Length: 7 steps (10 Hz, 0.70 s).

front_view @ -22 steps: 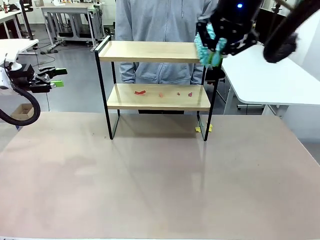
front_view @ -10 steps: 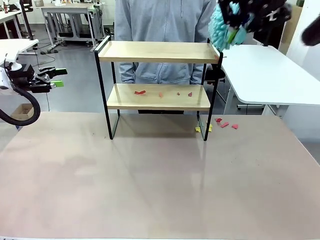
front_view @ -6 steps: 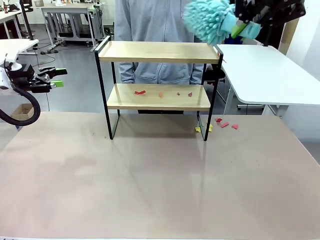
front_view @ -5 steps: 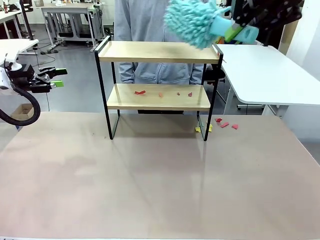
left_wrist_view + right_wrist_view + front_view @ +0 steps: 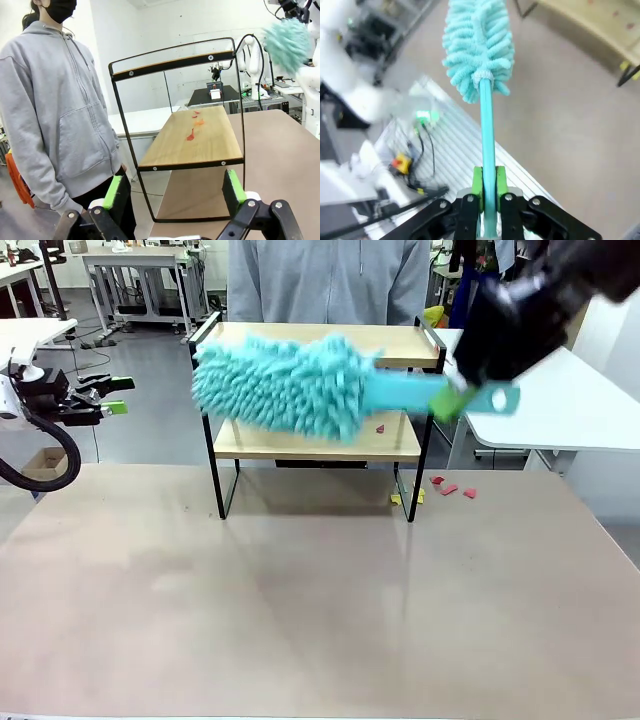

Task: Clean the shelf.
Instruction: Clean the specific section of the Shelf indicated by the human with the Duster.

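Note:
The shelf (image 5: 398, 344) stands at the table's far middle, two wooden boards in a black frame. Small red bits (image 5: 191, 135) lie on its lower board (image 5: 200, 142). My right gripper (image 5: 455, 401) is shut on the handle of a teal fluffy duster (image 5: 282, 386), whose head hangs across the front of the shelf, level with the gap between the boards. The right wrist view looks down the duster's handle (image 5: 486, 150) to its head (image 5: 477, 47), gripped between my green pads (image 5: 489, 187). My left gripper (image 5: 110, 395) stands open far to the left, its fingers (image 5: 232, 186) pointing at the shelf's side.
A person in a grey hoodie (image 5: 330, 280) stands behind the shelf. Red scraps (image 5: 450, 487) and a yellow scrap (image 5: 405, 498) lie on the table by the shelf's right front leg. A white table (image 5: 560, 405) stands at the right. The near half of the table (image 5: 320, 620) is bare.
My right arm has swung the duster down and to the left, from above the shelf's top right corner to across its front. The left arm has stayed still.

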Available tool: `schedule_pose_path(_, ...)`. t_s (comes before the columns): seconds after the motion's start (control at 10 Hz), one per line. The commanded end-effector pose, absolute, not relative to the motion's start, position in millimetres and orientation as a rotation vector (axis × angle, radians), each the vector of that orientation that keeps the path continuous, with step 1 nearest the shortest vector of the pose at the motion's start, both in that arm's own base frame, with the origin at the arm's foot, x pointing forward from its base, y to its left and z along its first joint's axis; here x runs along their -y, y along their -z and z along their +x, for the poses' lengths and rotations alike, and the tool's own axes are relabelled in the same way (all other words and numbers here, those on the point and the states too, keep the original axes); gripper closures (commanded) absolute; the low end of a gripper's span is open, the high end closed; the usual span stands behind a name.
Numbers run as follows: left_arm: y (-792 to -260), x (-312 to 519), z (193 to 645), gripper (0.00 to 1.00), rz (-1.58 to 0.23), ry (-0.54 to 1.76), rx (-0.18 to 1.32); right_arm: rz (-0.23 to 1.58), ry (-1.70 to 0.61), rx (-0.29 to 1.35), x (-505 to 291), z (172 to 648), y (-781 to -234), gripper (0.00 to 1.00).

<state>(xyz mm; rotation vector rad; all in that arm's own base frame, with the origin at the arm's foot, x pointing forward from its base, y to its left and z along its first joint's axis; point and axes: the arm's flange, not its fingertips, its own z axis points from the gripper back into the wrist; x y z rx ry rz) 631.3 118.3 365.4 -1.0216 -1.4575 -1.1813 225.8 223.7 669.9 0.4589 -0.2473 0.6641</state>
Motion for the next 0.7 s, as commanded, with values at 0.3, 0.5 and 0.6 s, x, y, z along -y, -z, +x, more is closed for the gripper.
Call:
schedule_pose_path(0.3, -367, -118, 629, 0.00, -1.022, 1.190, 1.449, 0.286, -0.874, -0.014, -171, 234, -610, 0.87)
schedule_pose_path(0.5, -367, -118, 629, 0.00, -1.022, 1.190, 1.449, 0.328, -0.885, -0.063, -131, 229, -571, 0.87)
schedule_pose_path(0.6, -367, -118, 629, 0.00, -1.022, 1.190, 1.449, 0.356, -0.871, -0.070, -111, 224, -552, 0.87)
